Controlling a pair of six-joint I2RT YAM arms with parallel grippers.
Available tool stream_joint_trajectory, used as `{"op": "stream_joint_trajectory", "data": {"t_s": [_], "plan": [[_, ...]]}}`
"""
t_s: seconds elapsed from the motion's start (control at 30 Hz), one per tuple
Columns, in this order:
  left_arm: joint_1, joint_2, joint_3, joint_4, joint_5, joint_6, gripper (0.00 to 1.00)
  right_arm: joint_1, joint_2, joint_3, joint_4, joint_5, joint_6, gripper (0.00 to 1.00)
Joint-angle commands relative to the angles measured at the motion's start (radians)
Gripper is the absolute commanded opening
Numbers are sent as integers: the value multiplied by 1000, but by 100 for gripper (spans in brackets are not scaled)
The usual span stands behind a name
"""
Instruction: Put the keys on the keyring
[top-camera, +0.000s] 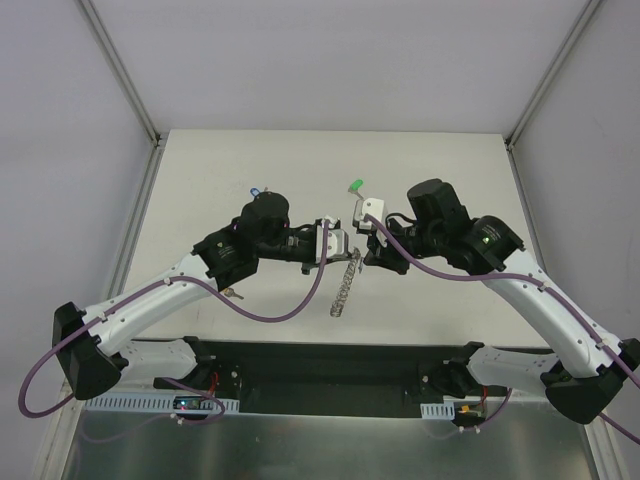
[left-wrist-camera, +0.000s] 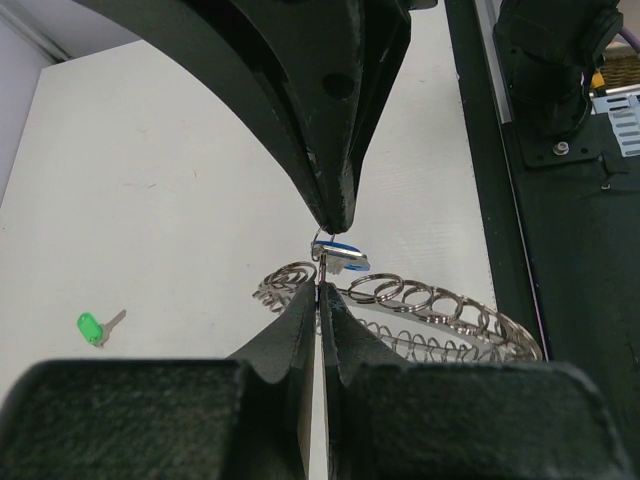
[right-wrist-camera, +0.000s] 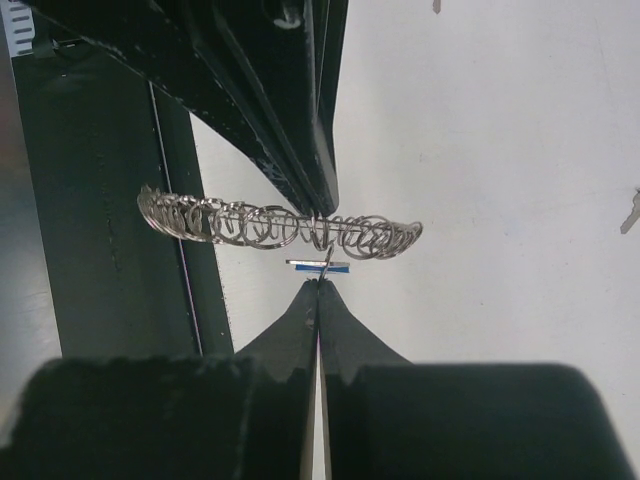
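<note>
The keyring (top-camera: 343, 284) hangs edge-on between my two grippers above the table. In the left wrist view, my left gripper (left-wrist-camera: 320, 287) is shut on the keyring's (left-wrist-camera: 430, 305) near rim. In the right wrist view, my right gripper (right-wrist-camera: 320, 281) is shut on the blue key (right-wrist-camera: 318, 266) by its small loop, right beneath the keyring (right-wrist-camera: 250, 224). The blue key (left-wrist-camera: 342, 257) sits between the two sets of fingertips, touching the ring's loops. A green key (top-camera: 354, 186) lies on the table behind the grippers and also shows in the left wrist view (left-wrist-camera: 92, 327).
A blue-headed key (top-camera: 258, 191) lies at the back left by the left arm. Another small key (top-camera: 232, 293) lies under the left arm's elbow. A key (right-wrist-camera: 630, 214) shows at the right edge of the right wrist view. The black base rail (top-camera: 330, 362) runs along the near edge.
</note>
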Motion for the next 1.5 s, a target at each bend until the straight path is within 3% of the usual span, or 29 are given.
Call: {"op": "stream_joint_trajectory", "data": {"t_s": [0.0, 1.47], "plan": [[11, -3, 2, 64, 49, -11, 0, -5, -4, 49, -14, -31, -25, 1], [20, 0, 3, 63, 92, -21, 0, -5, 14, 64, -51, -55, -40, 1]]}}
